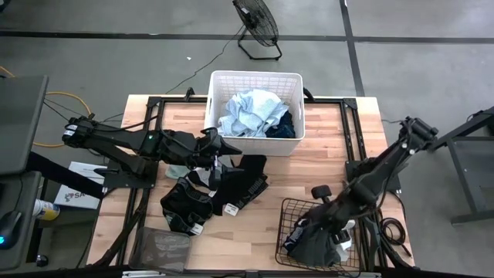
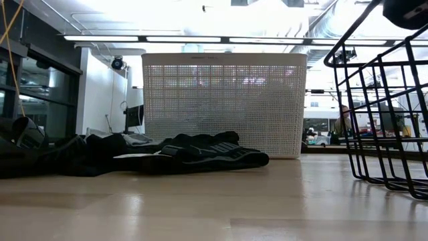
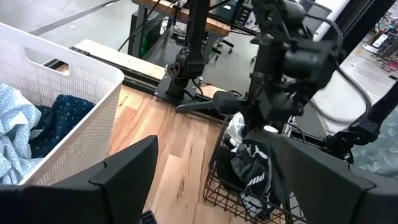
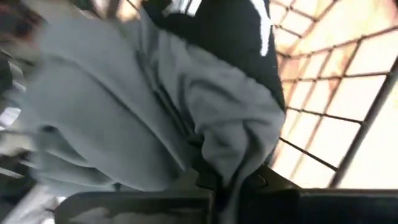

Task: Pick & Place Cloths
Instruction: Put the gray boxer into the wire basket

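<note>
Left end effector hangs with fingers spread wide and empty, high above the black cloths lying on the surface in front of the white basket. Light blue cloth fills that basket. Right end effector, clamped on the grey cloth, sits inside the wire basket.

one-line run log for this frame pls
left gripper: open, empty, over black clothes | right gripper: shut on grey cloth in wire basket | white basket: blue cloths
</note>
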Robot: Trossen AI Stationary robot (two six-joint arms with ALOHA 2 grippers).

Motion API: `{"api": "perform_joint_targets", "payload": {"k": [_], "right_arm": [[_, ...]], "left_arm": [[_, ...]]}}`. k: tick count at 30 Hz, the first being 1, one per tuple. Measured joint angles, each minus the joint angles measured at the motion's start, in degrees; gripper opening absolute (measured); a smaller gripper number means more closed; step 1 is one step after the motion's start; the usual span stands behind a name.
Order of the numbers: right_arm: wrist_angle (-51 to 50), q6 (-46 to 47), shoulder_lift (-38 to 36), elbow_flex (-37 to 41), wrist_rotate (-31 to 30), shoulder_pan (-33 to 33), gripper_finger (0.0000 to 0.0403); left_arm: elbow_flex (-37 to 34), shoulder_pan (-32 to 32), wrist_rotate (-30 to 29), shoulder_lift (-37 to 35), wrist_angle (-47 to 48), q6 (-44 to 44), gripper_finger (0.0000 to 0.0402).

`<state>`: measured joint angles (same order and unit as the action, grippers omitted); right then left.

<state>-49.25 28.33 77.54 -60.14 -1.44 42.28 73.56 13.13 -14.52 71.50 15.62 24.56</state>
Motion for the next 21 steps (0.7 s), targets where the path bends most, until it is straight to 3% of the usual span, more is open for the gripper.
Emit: {"api": "perform_joint_targets", "payload": {"k": [5,21], "right_arm": [[-4.48,-1.68,4.89,-1.64,-1.67,1.63,0.0004],[-3.72,-1.15,18.49,-1.71,-0.68,6.22,0.0005]], "left_arm": [[0.0,0.02,0.0,0.0,0.02,0.0,0.0328],[0.0,0.0,-0.15,0.0,1.33,0.0,0.0328]]}}
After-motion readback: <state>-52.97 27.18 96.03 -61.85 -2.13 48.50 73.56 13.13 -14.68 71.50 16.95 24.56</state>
